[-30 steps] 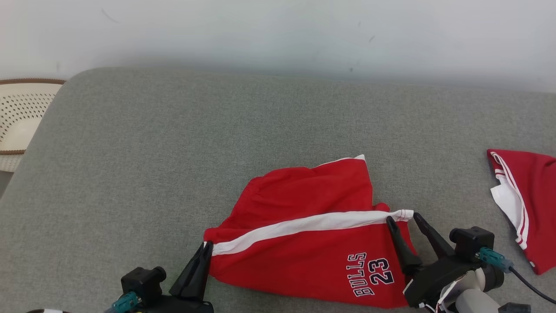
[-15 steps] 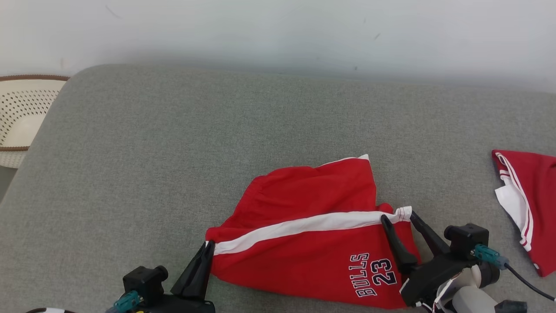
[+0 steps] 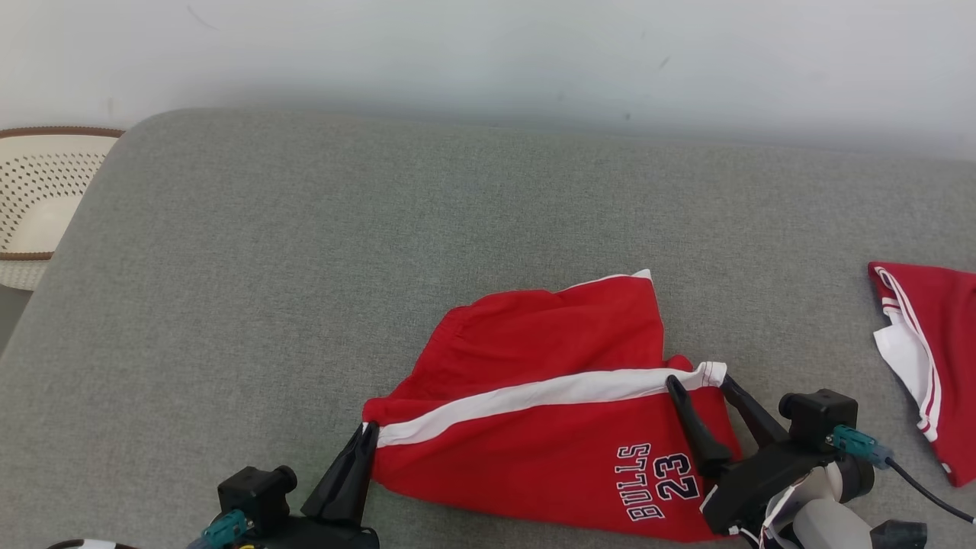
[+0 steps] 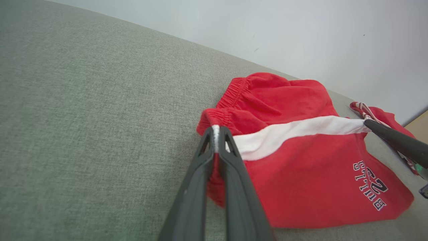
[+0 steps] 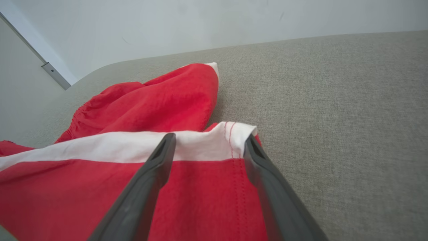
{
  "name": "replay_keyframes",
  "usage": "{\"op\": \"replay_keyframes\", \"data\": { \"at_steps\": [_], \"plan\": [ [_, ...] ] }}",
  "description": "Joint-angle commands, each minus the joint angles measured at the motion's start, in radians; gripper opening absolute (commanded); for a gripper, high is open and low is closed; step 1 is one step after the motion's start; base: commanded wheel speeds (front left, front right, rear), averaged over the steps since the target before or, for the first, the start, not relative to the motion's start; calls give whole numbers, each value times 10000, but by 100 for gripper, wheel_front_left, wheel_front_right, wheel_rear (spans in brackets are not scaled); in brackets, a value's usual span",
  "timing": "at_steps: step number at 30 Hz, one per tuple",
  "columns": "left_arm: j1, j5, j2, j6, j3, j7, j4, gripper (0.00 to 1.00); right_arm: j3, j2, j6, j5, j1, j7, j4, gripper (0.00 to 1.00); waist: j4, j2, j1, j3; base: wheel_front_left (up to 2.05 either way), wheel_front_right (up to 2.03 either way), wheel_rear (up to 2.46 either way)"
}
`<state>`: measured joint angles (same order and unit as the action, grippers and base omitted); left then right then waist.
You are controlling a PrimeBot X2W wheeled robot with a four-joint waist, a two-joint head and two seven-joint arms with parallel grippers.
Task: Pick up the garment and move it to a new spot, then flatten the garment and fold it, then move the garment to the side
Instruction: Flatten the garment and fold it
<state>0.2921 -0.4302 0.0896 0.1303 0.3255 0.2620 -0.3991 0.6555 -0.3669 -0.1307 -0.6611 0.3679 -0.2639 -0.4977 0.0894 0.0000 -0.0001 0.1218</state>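
Left tool [image 3: 364, 435]: clenched on the shorts [image 3: 534, 450], fingers pinched together at the waistband end of the white stripe [image 3: 549, 393]. In the left wrist view [image 4: 216, 129], a sliver of white cloth shows between the closed tips, with gathered red waistband [image 4: 234, 92] just beyond.

Right tool [image 3: 698, 380]: released, jaws spread wide and straddling the hem end of the same stripe. In the right wrist view [image 5: 210, 137], the stitched white hem [image 5: 234, 135] lies between the two fingers. The inner finger [image 5: 160, 157] is over red cloth and the outer one [image 5: 257, 160] is at the cloth's edge. No pinch visible.

Shorts lie on the grey bench [image 3: 305, 267], stretched between the two tools, stripe running tool to tool. BULLS 23 print [image 3: 656, 480] is beside the right tool, on its inner side. The rest of the red cloth is bunched beyond the stripe.

Outward of the right tool, well apart: second garment [image 3: 926, 358], red with white trim, on the bench.

Far beyond the left tool, off the bench corner: perforated cream basket [image 3: 38, 198]. Pale wall [image 3: 488, 53] behind.
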Motion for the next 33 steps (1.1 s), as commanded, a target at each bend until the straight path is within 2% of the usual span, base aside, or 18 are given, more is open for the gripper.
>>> {"op": "replay_keyframes", "data": {
  "at_steps": [1, 4, 5, 7, 8, 16, 20, 24, 30, 33],
  "plan": [
    [28, 102, 25, -1, -22, 40, -34, 0, -10, -52, 0, -75, 56, 8, 20, 99, 28, 0, 1, -10, 0, 0, 0],
    [-37, 97, 26, -1, -50, 40, -53, 0, -133, -77, 0, -98, -3, 8, 11, 48, 47, 0, 1, -46, 0, 0, 0],
    [-37, 97, 26, -1, -50, 40, -53, 0, -133, -77, 0, -98, -3, 8, 11, 48, 47, 0, 1, -46, 0, 0, 0],
    [-90, 94, 31, 0, -63, 40, -56, 0, -243, -80, 0, -51, -94, 8, -40, 24, 45, 0, 1, -71, 0, 0, 0],
    [-116, 97, 36, 0, -72, 40, -54, 0, -291, -69, 0, 5, -118, 8, -64, 0, 39, 0, 1, -81, 0, 0, 0],
    [-80, 79, 84, 0, -110, 40, 28, 0, -793, 85, 0, 313, -152, 7, 61, 0, -37, 0, 1, -173, 0, 0, 0],
    [549, 57, 451, 0, 212, 40, 236, 0, -1313, 102, 0, 590, 91, 7, 515, 0, -78, 0, 1, -364, 0, 0, 0],
    [1662, -176, 1162, 0, 550, 40, 340, 0, -1443, 0, 0, 965, 770, 5, 811, 0, -191, 0, 1, -582, 0, 0, 0],
    [4137, -879, 2452, -3, 1588, -170, -569, 0, -1216, -349, 2, 1330, 2678, 5, 742, 0, -413, 0, 1, -840, 0, 0, 0],
    [5234, -1276, 2842, -3, 2089, -414, -995, 0, -1207, -388, 6, 1418, 3545, 5, 630, 0, -498, 0, 1, -990, 0, 0, 0]
  ]
}}
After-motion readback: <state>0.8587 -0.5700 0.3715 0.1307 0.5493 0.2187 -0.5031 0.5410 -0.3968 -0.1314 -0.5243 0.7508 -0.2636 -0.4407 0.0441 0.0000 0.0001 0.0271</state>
